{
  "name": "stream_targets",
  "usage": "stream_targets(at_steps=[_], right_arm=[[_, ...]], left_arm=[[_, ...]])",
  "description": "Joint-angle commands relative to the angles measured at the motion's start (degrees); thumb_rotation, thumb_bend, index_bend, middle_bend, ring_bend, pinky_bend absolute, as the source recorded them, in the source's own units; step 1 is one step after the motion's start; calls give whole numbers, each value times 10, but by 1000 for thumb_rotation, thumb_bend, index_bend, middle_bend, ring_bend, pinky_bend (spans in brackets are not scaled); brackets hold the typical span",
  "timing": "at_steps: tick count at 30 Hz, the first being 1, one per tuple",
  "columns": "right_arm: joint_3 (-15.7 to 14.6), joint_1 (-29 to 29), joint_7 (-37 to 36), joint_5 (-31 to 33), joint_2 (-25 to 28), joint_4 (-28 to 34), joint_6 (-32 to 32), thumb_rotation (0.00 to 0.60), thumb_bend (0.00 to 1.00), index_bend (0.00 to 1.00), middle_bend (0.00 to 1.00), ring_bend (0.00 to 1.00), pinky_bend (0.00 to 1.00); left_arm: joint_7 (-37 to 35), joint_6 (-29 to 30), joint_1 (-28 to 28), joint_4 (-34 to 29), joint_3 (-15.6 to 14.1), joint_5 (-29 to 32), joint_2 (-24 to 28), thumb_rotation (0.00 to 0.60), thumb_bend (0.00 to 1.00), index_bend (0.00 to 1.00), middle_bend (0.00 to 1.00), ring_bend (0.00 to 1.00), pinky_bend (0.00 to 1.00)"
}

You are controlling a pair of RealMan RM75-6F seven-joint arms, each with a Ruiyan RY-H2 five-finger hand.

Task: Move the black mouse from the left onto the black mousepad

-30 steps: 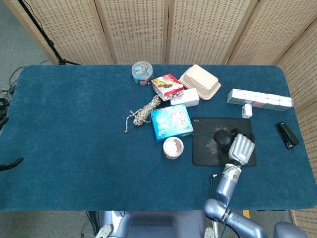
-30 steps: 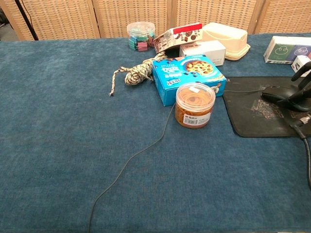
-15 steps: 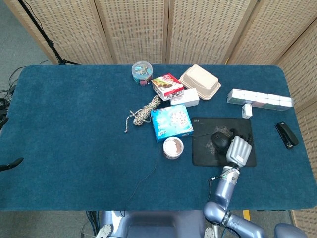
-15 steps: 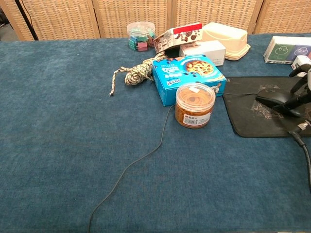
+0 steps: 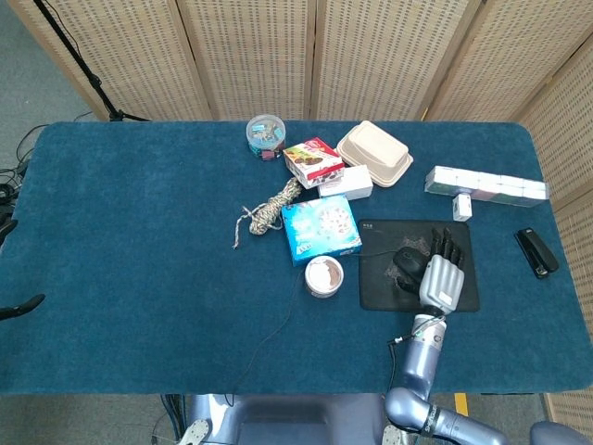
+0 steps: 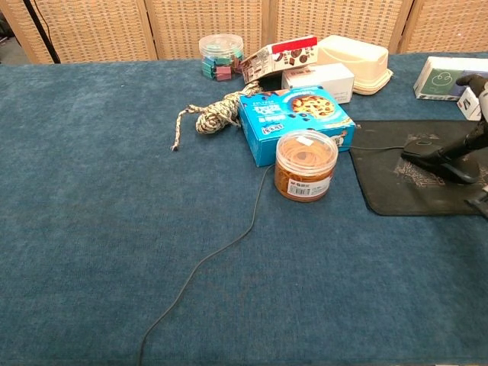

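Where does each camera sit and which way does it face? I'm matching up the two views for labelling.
Head view: high above the near edge, looking steeply down on the table; shows the right hand and forearm.
Chest view: low at the near edge, looking across the table toward the screens; the right hand shows at the right border.
Both share the black mouse on the black mousepad.

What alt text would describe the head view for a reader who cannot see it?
A black mouse lies on a black mousepad on a blue table, with the robot's right hand beside it, fingers extended. Left of the pad stand a round jar and a blue cookie box.
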State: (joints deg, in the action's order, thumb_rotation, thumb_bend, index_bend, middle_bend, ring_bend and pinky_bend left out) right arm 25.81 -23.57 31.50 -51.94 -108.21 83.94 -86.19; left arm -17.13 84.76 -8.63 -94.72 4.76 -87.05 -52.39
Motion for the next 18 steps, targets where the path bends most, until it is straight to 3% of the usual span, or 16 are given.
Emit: stream_targets(at_steps=[1,6,11,18], right_arm=[[-51,36,-30,-83,120,163,15,600,2,0,0,0,0],[-101,56,-91,-157,216,202,59,600,0,0,0,0,0],[-158,79,-167,-263,293,159,65,600,0,0,0,0,0],[-221,125,-222,-347,341,100,16,600,0,0,0,0,0]], left_arm=[[12,0,0,-5,-2,-3,-4,600,106,0,0,0,0],[37,0,1,-14,-5,-3,-9,600,106,0,0,0,0],[66,1,7,-12,-5,12,-20,600,106,0,0,0,0],[94,-7,9,-8,-8,29,-40,600,106,0,0,0,0]])
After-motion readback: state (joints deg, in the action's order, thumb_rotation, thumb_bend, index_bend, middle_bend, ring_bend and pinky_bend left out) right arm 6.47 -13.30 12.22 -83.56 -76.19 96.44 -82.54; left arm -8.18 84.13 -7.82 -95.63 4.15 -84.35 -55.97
